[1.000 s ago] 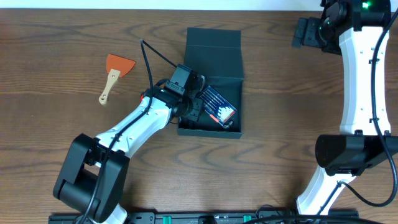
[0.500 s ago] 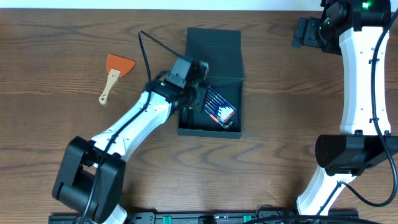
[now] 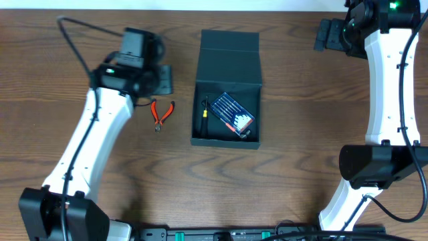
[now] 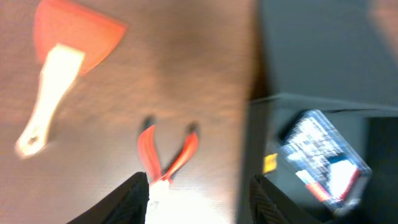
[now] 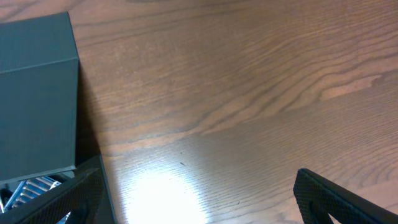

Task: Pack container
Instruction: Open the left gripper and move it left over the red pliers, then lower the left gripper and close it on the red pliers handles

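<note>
The dark container [image 3: 226, 130] stands open mid-table, its flap lid [image 3: 229, 57] folded back. Inside lie a blue drill-bit case [image 3: 234, 115] and a black-handled screwdriver [image 3: 204, 110]. My left gripper [image 3: 162, 79] is open and empty, hovering left of the container above red pliers [image 3: 161, 114]. The left wrist view shows the gripper [image 4: 199, 199], the pliers [image 4: 166, 155], an orange scraper [image 4: 62, 56] and the container [image 4: 311, 118]. My right gripper [image 3: 328, 35] is open and empty at the far right; it also shows in the right wrist view [image 5: 199, 199], right of the container [image 5: 37, 93].
The left arm covers the scraper in the overhead view. The right arm's base [image 3: 374, 164] stands at the bottom edge, right of centre. Bare wood table [image 3: 301, 134] lies between the container and the right arm.
My left arm has pulled out of the container and swung up and to the left. The screwdriver now shows lying in the box, and the pliers are uncovered. The right arm has not moved.
</note>
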